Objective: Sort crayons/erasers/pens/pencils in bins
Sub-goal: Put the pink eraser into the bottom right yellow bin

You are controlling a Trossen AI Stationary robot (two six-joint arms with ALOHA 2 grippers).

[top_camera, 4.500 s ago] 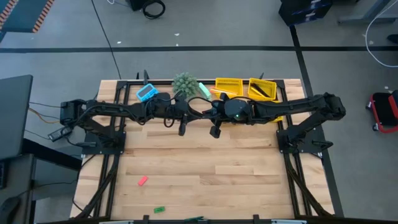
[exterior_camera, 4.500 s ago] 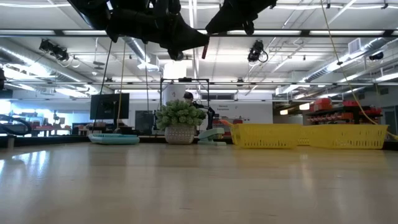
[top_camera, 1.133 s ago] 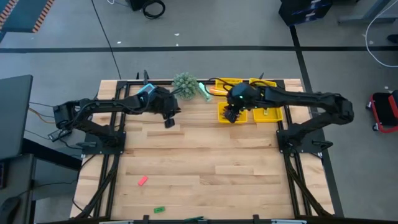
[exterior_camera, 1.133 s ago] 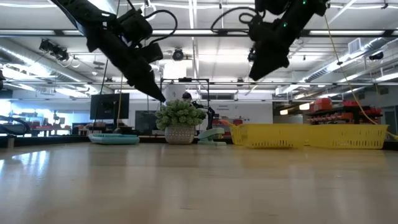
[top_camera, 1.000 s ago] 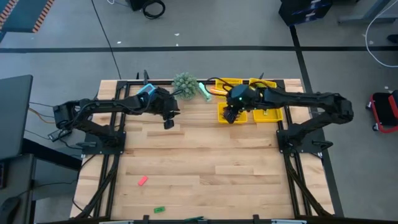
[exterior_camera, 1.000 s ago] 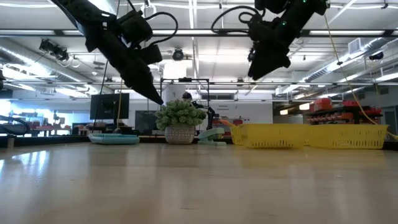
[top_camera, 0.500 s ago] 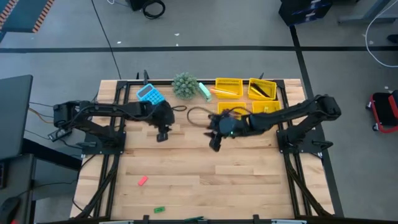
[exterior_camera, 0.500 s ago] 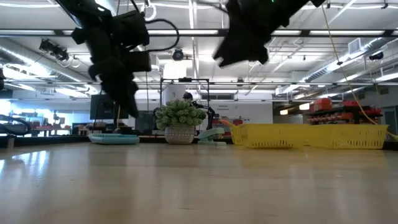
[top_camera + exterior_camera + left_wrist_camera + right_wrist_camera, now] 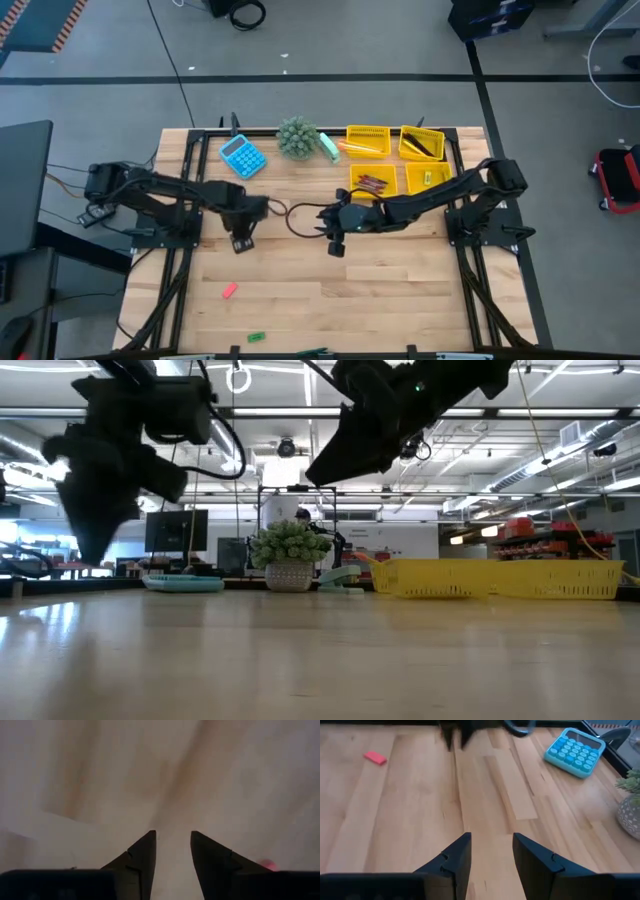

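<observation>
My left gripper (image 9: 240, 243) hangs open over bare wood left of the table's middle, pointing down, nothing between its fingers (image 9: 172, 845). My right gripper (image 9: 335, 245) stands open a little to its right, slanting down toward the left (image 9: 491, 845), and is also empty. A pink eraser (image 9: 229, 291) and a green eraser (image 9: 255, 337) lie flat near the table's near edge. Four yellow bins stand at the far right. One (image 9: 373, 181) holds reddish crayons, one (image 9: 368, 140) orange pencils and one (image 9: 422, 143) dark pens. The fourth (image 9: 428, 178) holds a small piece.
A blue calculator (image 9: 241, 156), a potted plant (image 9: 297, 135) and a pale green object (image 9: 329, 147) stand along the far edge. In the right wrist view the pink eraser (image 9: 375, 758) lies to the left of the left gripper (image 9: 455, 735). Bare wood spreads between the grippers and the erasers.
My left gripper has gone from beside the calculator toward the near edge and tipped until it points down. My right gripper has left the bins and swung toward the table's left and near edge, coming lower. The calculator now shows whole.
</observation>
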